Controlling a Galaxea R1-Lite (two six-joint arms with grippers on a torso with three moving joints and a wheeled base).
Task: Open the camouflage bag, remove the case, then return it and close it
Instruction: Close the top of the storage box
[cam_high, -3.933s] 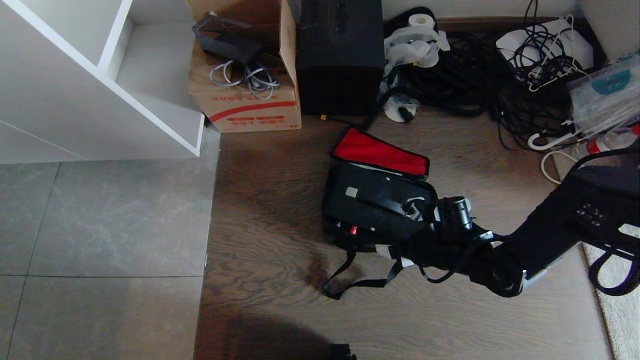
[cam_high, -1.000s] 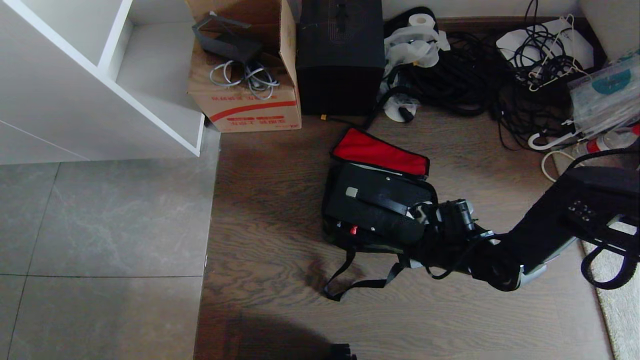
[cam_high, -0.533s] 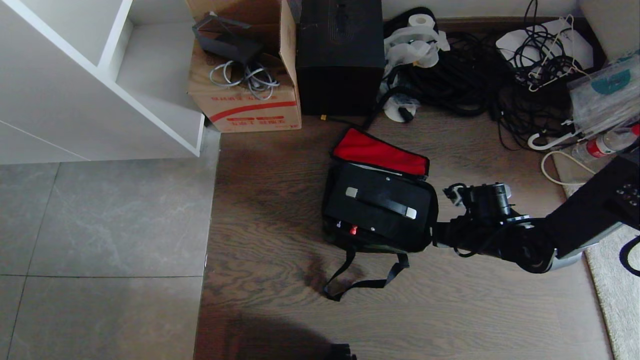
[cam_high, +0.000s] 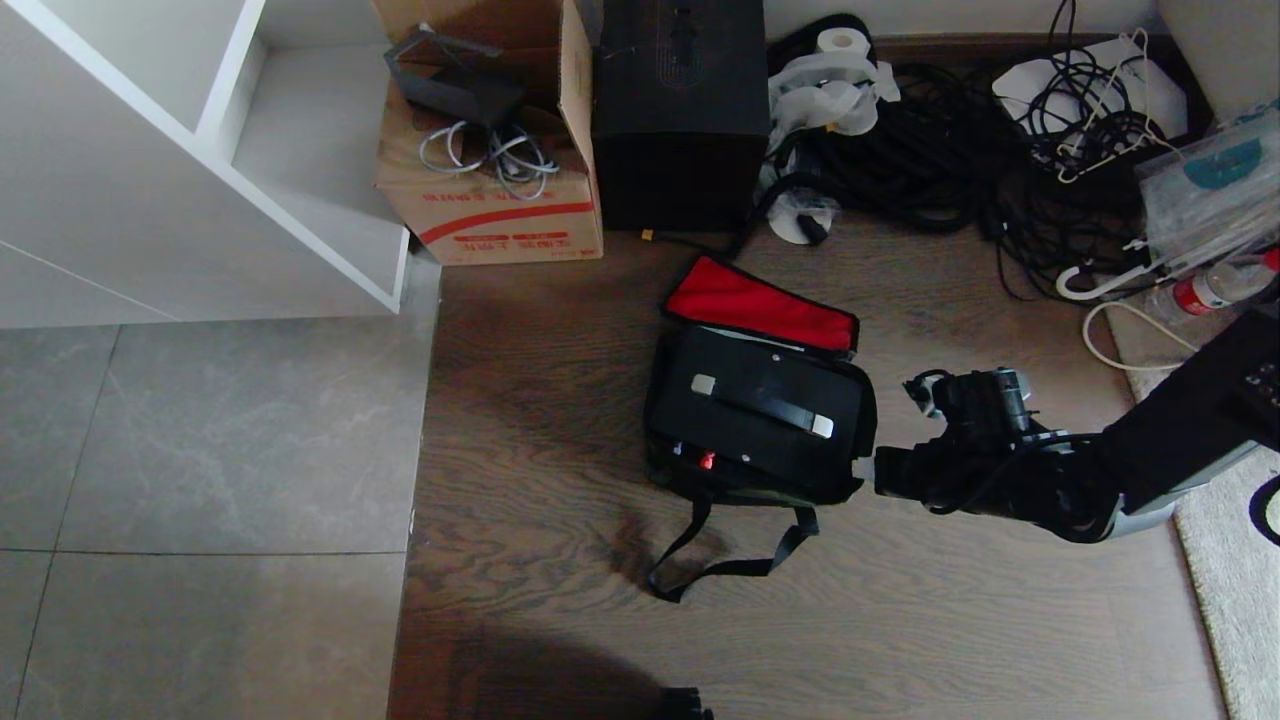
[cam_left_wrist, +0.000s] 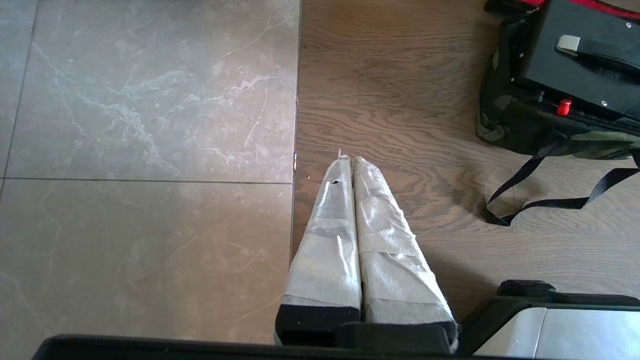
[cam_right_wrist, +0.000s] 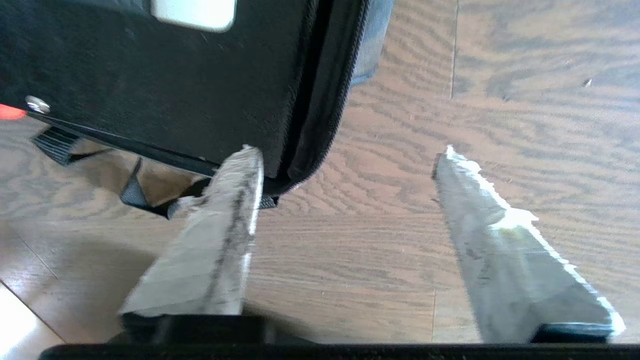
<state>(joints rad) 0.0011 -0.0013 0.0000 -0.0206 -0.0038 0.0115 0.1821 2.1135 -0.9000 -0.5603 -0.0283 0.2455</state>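
The camouflage bag (cam_high: 672, 468) lies open on the wooden floor, its red lid lining (cam_high: 760, 303) folded back. The black case (cam_high: 760, 410) sits inside it, handle with silver ends (cam_high: 762, 405) on top and red latch (cam_high: 707, 460) at the near side. My right gripper (cam_high: 868, 470) is just off the bag's right near corner, open, with nothing between its fingers (cam_right_wrist: 235, 210). In the right wrist view the right gripper (cam_right_wrist: 347, 150) has one finger overlapping the case (cam_right_wrist: 150, 75). My left gripper (cam_left_wrist: 350, 161) is shut and parked over the floor, well left of the bag (cam_left_wrist: 505, 125).
A red-striped cardboard box (cam_high: 490, 200) and a tall black box (cam_high: 680, 110) stand behind the bag. Tangled cables (cam_high: 950, 150) fill the far right. A white shelf unit (cam_high: 200, 150) is at the left, a pale rug (cam_high: 1235, 600) at the right. The bag's black strap (cam_high: 720, 565) trails forward.
My right gripper has come away from the case, opened, and drawn back to the right of the bag. The case now rests level inside the bag.
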